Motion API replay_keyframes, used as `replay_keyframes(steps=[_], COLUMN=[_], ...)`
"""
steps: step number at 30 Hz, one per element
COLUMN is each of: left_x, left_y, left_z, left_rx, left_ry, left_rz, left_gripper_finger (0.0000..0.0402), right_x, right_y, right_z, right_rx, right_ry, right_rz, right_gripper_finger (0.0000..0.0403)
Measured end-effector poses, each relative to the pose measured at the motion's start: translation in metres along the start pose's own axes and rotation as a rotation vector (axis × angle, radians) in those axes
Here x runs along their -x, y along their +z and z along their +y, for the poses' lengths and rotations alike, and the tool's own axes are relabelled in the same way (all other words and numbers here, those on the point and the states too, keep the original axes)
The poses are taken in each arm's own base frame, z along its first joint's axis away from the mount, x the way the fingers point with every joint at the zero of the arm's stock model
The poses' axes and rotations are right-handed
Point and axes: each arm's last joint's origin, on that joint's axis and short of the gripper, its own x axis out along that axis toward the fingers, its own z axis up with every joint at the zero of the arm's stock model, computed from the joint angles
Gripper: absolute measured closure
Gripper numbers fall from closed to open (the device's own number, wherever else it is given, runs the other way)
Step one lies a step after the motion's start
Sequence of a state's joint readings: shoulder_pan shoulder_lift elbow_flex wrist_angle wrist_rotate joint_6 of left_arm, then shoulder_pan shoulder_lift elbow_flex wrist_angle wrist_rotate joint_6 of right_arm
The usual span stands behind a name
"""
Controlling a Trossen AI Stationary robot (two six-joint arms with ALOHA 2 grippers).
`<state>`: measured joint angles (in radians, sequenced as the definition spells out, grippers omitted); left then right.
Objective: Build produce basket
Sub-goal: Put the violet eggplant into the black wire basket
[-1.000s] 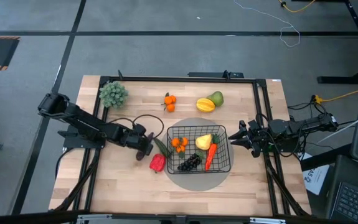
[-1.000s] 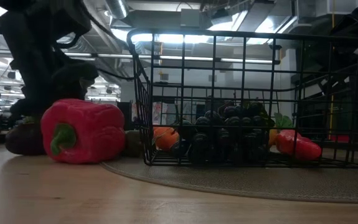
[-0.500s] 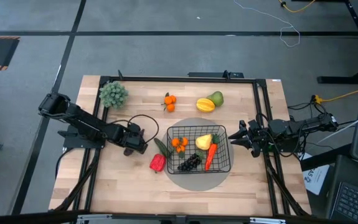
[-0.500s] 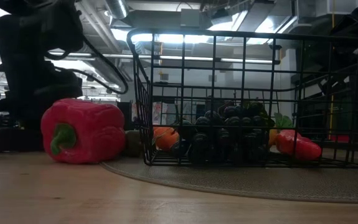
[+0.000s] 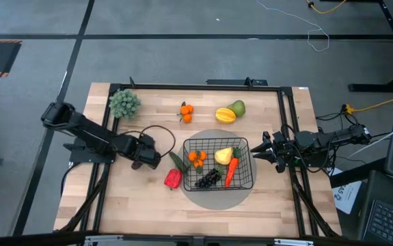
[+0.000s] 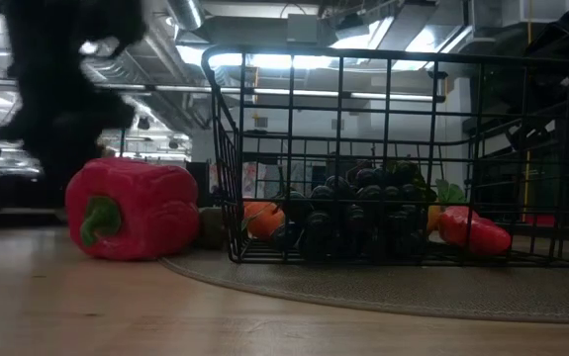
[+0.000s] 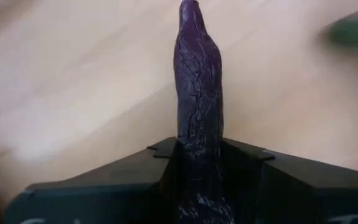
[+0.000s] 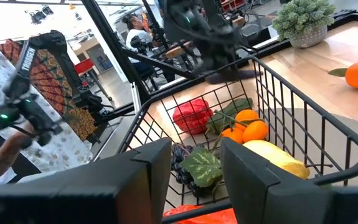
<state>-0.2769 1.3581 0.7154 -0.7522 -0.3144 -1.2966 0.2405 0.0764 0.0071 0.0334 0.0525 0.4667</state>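
My left gripper [image 5: 152, 158] hangs over the table left of the black wire basket [image 5: 242, 183] and is shut on the purple eggplant [image 7: 198, 93]. The basket stands on a grey disc [image 5: 217, 199] and holds an orange cluster [image 5: 196, 157], a yellow fruit [image 5: 223, 156], the carrot [image 5: 231, 171] and dark grapes [image 5: 208, 179]. The red pepper [image 5: 173, 178] and green cucumber [image 5: 178, 162] lie on the table by the basket's left side. My right gripper [image 5: 264, 152] waits open beside the basket's right side [image 8: 194, 168]. My left gripper pinches the eggplant between its two fingers [image 7: 166, 163] by one end [image 7: 198, 146]. The rest of it sticks straight out ahead of the fingers to its free tip [image 7: 190, 12]. The low view shows no eggplant on the table, so it is lifted clear.
Near the far edge lie another orange cluster [image 5: 186, 111], a yellow fruit [image 5: 225, 115] and a green fruit [image 5: 238, 107]. A small potted plant [image 5: 124, 104] stands at the far left corner. Bare wood spreads along the near edge. People show in the room beyond.
My left gripper closed on the eggplant, which now hangs lifted clear of the wood. The pepper, the basket and my right arm have kept still.
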Motion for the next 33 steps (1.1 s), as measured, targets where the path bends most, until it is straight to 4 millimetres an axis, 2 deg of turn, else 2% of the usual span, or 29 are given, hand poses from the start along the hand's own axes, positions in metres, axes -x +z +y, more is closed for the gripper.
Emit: replay_keyframes(steps=[6,13,19,23,26,33], left_x=[0.063,0.136,0.173,0.180,0.175,0.135], left_y=[0.032,0.072,0.095,0.099,0.100,0.103], left_z=[-0.030,-0.062,-0.084,-0.100,-0.113,-0.147], left_rx=[-0.139,-0.288,-0.385,-0.489,-0.548,-0.585], left_ry=[-0.038,-0.150,-0.206,-0.304,-0.373,-0.412], left_rz=[-0.174,-0.554,-0.891,-0.977,-0.991,-0.965], left_gripper_finger=[0.0338,0.0338,0.0338,0.0338,0.0338,0.0338], right_x=[0.000,0.000,0.000,0.000,0.000,0.000], right_y=[0.000,0.000,0.000,0.000,0.000,0.003], right_z=[0.000,0.000,0.000,0.000,0.000,-0.002], right_rx=[0.001,0.003,0.003,0.001,0.003,0.001], right_ry=[0.000,0.000,-0.006,-0.006,-0.008,-0.081], right_rz=[0.000,0.000,-0.004,-0.004,-0.006,-0.060], right_gripper_finger=[0.0272,0.0272,0.0272,0.0272,0.0272,0.0272])
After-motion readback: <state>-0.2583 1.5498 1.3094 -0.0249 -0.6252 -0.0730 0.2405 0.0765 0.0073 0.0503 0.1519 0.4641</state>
